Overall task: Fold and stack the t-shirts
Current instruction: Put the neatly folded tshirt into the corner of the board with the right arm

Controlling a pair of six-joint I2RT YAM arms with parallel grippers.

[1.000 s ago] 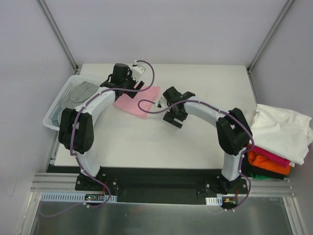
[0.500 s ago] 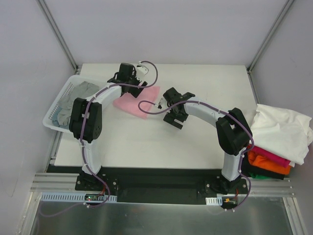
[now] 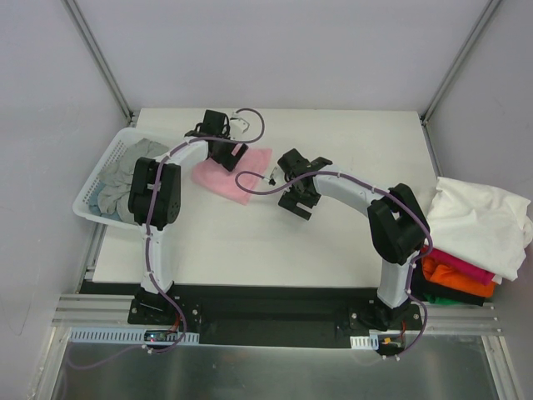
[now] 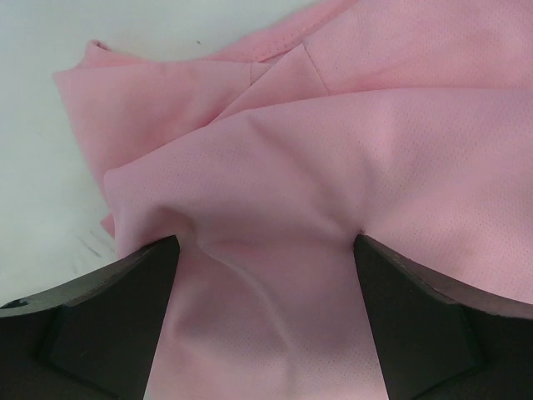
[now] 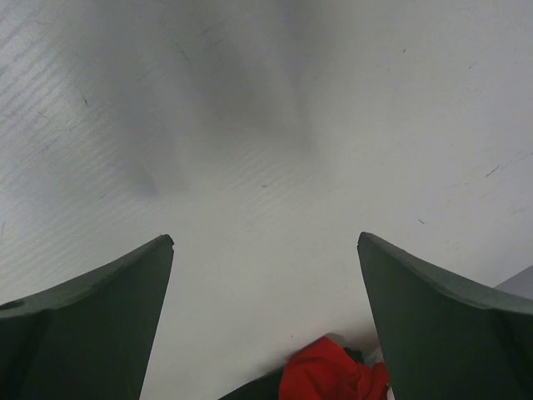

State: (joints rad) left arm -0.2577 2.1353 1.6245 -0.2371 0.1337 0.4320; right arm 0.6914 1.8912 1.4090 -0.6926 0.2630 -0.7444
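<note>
Since a second ago the left arm's elbow has swung in, still over the basket's edge; its end effector [image 3: 226, 150] stays at the far corner of the pink shirt [image 3: 241, 173], which lies mid-counter [image 3: 250, 246], and the right arm is unmoved. Only the left wrist view shows those fingers [image 4: 125, 283] apart, tips pressed into creased pink cloth. The right wrist view shows the right end effector [image 5: 266, 242] apart above the counter, with red cloth [image 5: 329, 375] at the frame's lower edge.

We see a white lattice basket [image 3: 93, 185] resting on the left edge of the white table [image 3: 250, 242].
</note>
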